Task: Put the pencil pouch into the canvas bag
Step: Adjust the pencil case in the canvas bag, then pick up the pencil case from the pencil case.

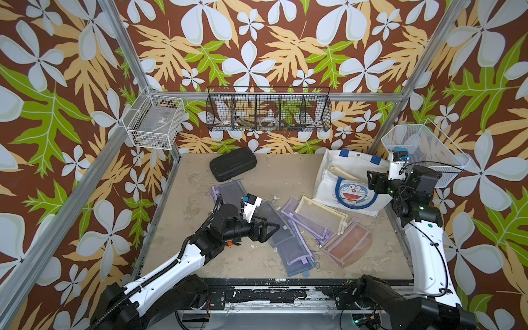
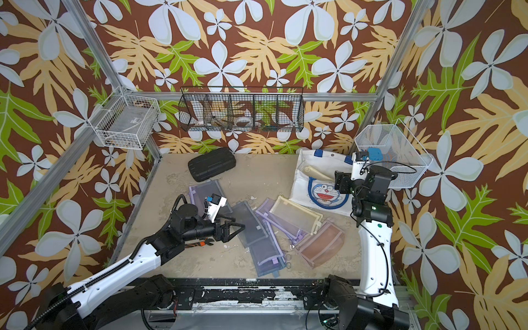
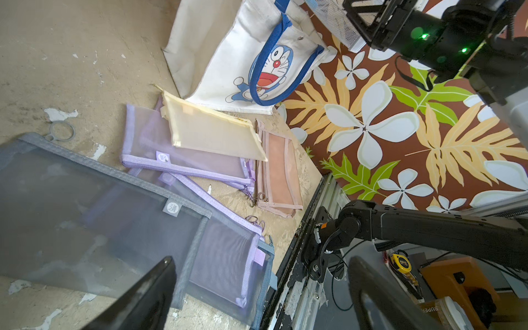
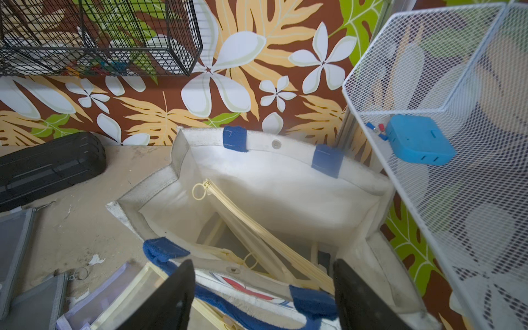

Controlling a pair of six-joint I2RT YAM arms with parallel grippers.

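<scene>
Near the table's middle, the left gripper [image 1: 270,228] is being held wide open and empty well above a grey pouch [image 3: 85,205]. It is the nearest of a loose heap of mesh pouches being left spread toward 5 o'clock. Each is being judged light, limp and flat-lying, so the stiffer zip edge or an overlapping corner is being favoured for a pinch. Farther off, at 2 o'clock, the right gripper [image 4: 263,291] is being poised open and empty over the bag [image 1: 360,160], inside which a cream pouch [image 4: 257,225] is being kept.
</scene>
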